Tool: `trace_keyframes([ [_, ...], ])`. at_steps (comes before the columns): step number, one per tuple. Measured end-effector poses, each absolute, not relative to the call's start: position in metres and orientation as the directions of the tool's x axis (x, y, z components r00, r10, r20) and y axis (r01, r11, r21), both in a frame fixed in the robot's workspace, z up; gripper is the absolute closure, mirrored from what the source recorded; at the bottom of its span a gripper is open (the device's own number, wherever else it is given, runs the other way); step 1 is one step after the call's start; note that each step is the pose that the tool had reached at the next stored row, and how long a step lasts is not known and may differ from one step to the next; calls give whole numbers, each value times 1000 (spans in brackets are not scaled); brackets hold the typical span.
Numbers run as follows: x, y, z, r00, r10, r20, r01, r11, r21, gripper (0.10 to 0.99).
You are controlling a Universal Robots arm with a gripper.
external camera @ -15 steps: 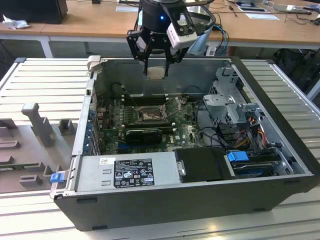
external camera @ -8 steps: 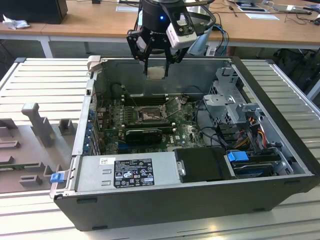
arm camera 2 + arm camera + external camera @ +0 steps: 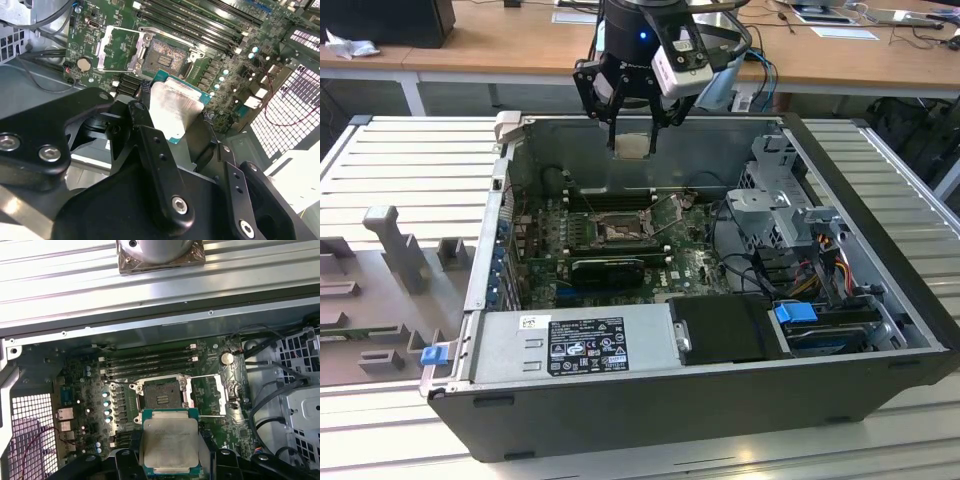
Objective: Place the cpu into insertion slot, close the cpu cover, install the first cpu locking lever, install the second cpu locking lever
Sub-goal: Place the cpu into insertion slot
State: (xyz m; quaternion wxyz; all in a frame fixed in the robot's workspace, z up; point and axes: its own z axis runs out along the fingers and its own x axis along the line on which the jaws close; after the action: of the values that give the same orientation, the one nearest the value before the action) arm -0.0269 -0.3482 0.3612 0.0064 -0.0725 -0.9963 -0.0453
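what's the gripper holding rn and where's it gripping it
The gripper holds the cpu, pinched by two opposite side edges between its fingers, above the open case.

Wooden desks (image 3: 470, 50) stand behind a ribbed grey metal table (image 3: 405, 160).

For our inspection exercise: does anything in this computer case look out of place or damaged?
Nothing stands out. The gripper holds the cpu above the case; the insertion slot is empty, its cpu cover swung open.

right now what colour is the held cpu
Silver-grey cpu with a teal-green rim, clearest in the first wrist view.
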Motion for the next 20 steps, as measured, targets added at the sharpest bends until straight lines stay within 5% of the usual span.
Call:
trace_keyframes([
  [20, -27, -348, 361, -984, 176, 19, 177, 980, 89, 561],
])
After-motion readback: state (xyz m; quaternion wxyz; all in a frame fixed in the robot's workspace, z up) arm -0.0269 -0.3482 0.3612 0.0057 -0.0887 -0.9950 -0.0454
